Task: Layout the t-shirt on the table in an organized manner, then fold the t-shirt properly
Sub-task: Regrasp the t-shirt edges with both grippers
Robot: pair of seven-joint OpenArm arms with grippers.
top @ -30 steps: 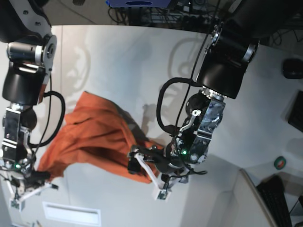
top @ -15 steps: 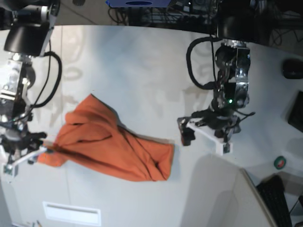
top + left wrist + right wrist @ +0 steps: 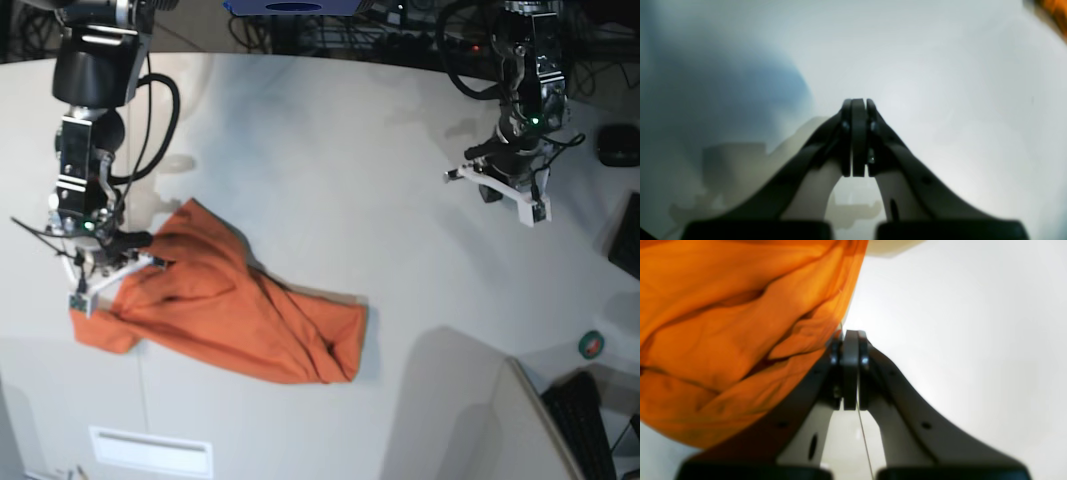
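The orange t-shirt (image 3: 240, 310) lies crumpled in a long bunch on the white table (image 3: 330, 160). My right gripper (image 3: 110, 275) sits over the shirt's upper left edge. In the right wrist view that gripper (image 3: 850, 335) has its jaws together right at the edge of the cloth (image 3: 723, 323), which meets the left finger's tip. My left gripper (image 3: 500, 190) hangs far off at the back right. It is shut on nothing (image 3: 858, 101) above the bare table (image 3: 940, 66). A sliver of orange (image 3: 1053, 10) shows in that view's top corner.
A dark object (image 3: 617, 145) and a green tape roll (image 3: 592, 345) lie near the right edge. A keyboard (image 3: 590, 420) sits below the table's curved edge. A white rectangular plate (image 3: 150, 450) lies at the front left. The thin table seam (image 3: 863, 440) runs under the right gripper.
The left arm has pulled farther back and right, away from the shirt, and its jaws have closed. The right gripper has moved up along the shirt's left side and closed.
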